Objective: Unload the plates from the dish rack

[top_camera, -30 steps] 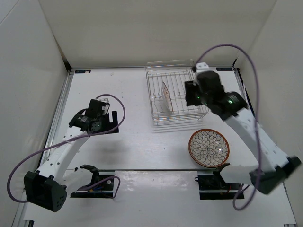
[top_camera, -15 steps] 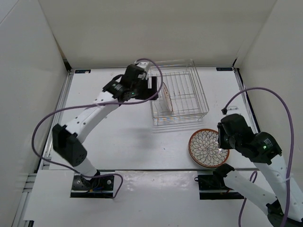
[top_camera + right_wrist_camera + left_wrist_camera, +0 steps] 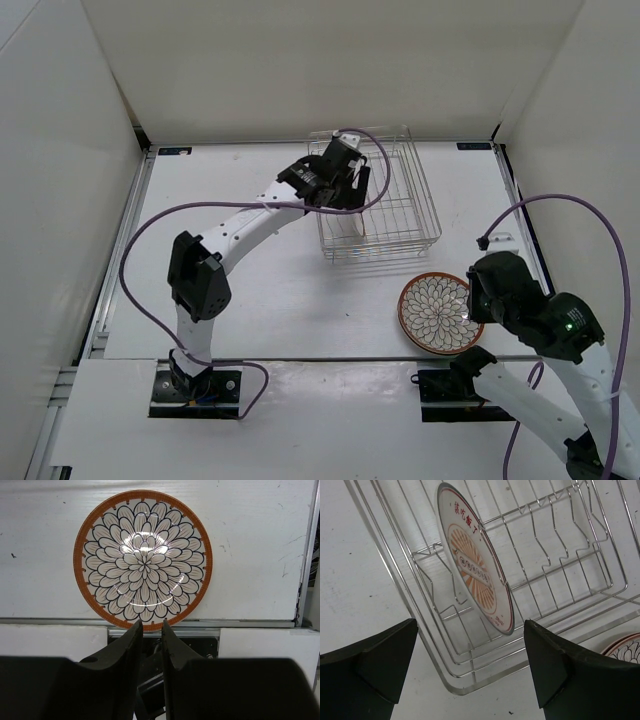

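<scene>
The left gripper (image 3: 470, 672) hangs wide open over the orange-motif plate (image 3: 476, 572), upright in the dish rack (image 3: 580, 560) at upper centre; a skewed descent could snag wire. The right gripper (image 3: 151, 645), nearly closed and empty, faces the petal plate (image 3: 143, 560) on the table.

The small plate (image 3: 475, 572) stands on edge at the left end of the dish rack (image 3: 410, 215), hemmed by wire prongs (image 3: 540, 535) to its right. The left end effector (image 3: 470, 675) hangs spread wide above it, a finger on either side. Near and right of the rack, the large plate (image 3: 143, 559) lies flat on bare desk (image 3: 260, 290).

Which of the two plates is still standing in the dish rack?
The smaller plate with the orange centre motif stands on edge in the dish rack; the petal-patterned plate lies flat on the table.
</scene>
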Controlling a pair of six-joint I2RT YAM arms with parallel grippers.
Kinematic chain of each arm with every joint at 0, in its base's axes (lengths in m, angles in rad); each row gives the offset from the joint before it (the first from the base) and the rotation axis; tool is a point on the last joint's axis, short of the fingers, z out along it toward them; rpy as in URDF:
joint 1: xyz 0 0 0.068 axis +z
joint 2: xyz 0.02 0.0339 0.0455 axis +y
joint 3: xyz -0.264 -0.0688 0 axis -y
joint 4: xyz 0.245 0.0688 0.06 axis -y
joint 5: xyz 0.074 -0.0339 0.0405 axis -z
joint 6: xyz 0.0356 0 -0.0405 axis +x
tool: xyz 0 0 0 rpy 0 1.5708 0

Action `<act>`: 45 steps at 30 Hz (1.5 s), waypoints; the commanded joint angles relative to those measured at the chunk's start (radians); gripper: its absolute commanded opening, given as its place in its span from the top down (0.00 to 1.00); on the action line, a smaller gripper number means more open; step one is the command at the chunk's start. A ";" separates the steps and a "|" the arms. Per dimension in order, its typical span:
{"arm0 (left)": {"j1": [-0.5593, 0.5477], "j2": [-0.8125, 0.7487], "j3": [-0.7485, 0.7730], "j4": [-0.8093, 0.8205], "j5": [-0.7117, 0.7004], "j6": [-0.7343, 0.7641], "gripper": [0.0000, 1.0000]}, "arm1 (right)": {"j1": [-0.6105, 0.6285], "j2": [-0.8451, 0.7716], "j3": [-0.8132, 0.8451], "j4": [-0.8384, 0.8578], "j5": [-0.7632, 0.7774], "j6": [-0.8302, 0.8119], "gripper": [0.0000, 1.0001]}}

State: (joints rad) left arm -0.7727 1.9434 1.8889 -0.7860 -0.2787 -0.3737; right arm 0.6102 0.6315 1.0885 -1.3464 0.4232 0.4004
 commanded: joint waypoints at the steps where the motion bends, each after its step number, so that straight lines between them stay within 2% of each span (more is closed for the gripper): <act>1: -0.010 0.023 0.070 -0.027 -0.044 -0.002 0.02 | 0.000 -0.027 -0.004 -0.043 0.015 0.002 0.75; 4: -0.010 0.020 0.030 0.013 -0.042 -0.002 0.04 | 0.002 -0.036 -0.004 -0.042 0.017 0.003 0.75; 7: -0.005 0.034 0.009 0.021 -0.042 0.005 0.14 | -0.001 -0.039 -0.006 -0.042 0.011 -0.003 0.75; 8: -0.007 0.038 0.012 0.011 -0.042 0.005 0.25 | 0.000 -0.042 -0.007 -0.039 0.011 -0.003 0.75; 13: 0.021 0.052 -0.022 0.002 -0.013 0.002 0.36 | -0.001 -0.053 -0.007 -0.034 0.005 -0.006 0.75; 14: 0.026 0.052 -0.027 -0.004 -0.013 0.004 0.41 | 0.002 -0.055 -0.009 -0.033 0.002 -0.006 0.75; 18: 0.052 0.065 -0.011 -0.028 -0.004 0.009 0.52 | 0.000 -0.065 -0.010 -0.031 0.002 -0.008 0.75; 24: 0.085 0.058 -0.007 -0.036 0.003 0.028 0.52 | 0.002 -0.072 -0.010 -0.028 -0.001 -0.011 0.75; 27: 0.101 0.061 -0.008 -0.045 0.001 0.035 0.58 | 0.002 -0.072 -0.013 -0.028 -0.001 -0.011 0.75; 35: 0.112 0.040 -0.028 -0.050 0.035 0.025 0.58 | 0.002 -0.066 -0.012 -0.026 -0.003 -0.012 0.75; 36: 0.110 0.032 -0.025 -0.045 0.036 0.032 0.60 | 0.000 -0.065 -0.012 -0.028 -0.001 -0.012 0.75; 37: 0.107 0.028 -0.028 -0.045 0.039 0.033 0.67 | 0.002 -0.064 -0.012 -0.025 -0.004 -0.014 0.75; 40: 0.099 0.005 -0.022 -0.029 0.041 0.044 0.75 | 0.000 -0.062 -0.013 -0.026 -0.004 -0.012 0.75; 45: 0.085 0.014 0.006 -0.018 0.039 0.056 0.84 | 0.000 -0.062 -0.012 -0.026 -0.004 -0.015 0.75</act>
State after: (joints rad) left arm -0.6743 1.9968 1.8759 -0.7937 -0.2493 -0.3557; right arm 0.6098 0.5697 1.0824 -1.3464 0.4160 0.3889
